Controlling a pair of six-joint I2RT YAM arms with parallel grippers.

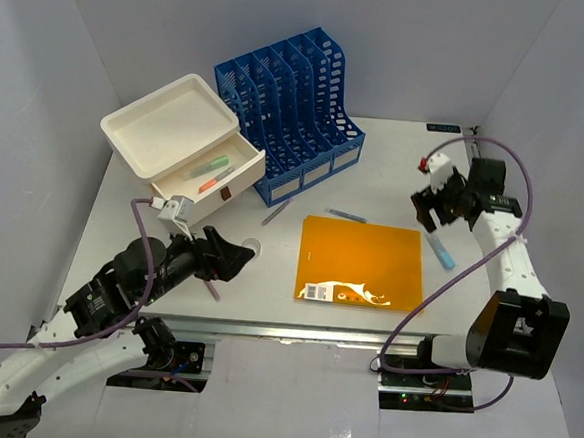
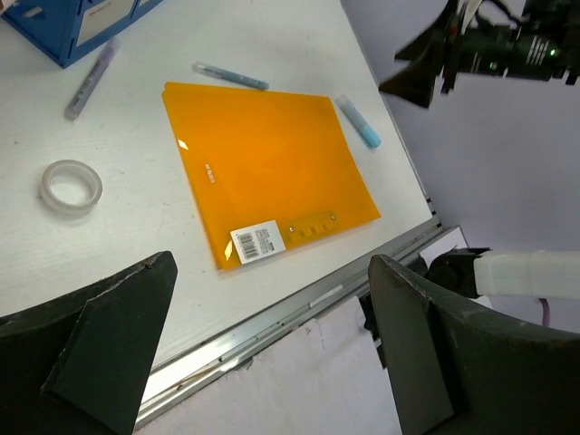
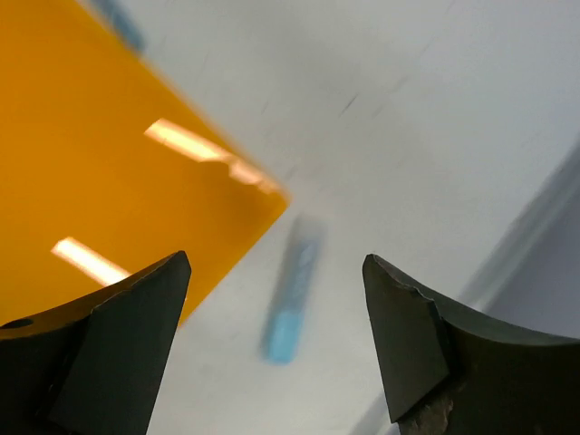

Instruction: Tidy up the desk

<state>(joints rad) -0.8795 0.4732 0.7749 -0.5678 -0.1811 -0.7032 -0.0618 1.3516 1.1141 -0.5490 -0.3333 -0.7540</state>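
The desk (image 1: 395, 176) is a white tabletop with a metal front rail. An orange folder (image 1: 359, 262) lies flat at its middle and also shows in the left wrist view (image 2: 263, 172). A blue marker (image 1: 440, 251) lies by the folder's right edge. My right gripper (image 1: 424, 216) hovers open just above it, and the marker (image 3: 292, 299) shows blurred between the jaws (image 3: 276, 344). My left gripper (image 1: 241, 259) is open and empty near a clear tape roll (image 1: 251, 246), which lies on the desk (image 2: 71, 188). The left jaws (image 2: 272, 353) hang over the tabletop.
A blue file rack (image 1: 289, 114) stands at the back. A white drawer box (image 1: 182, 146) stands at the back left, its drawer open with pens inside. Loose pens (image 1: 345, 215) lie by the rack (image 1: 275, 214), above the folder and under the left arm (image 1: 212, 290).
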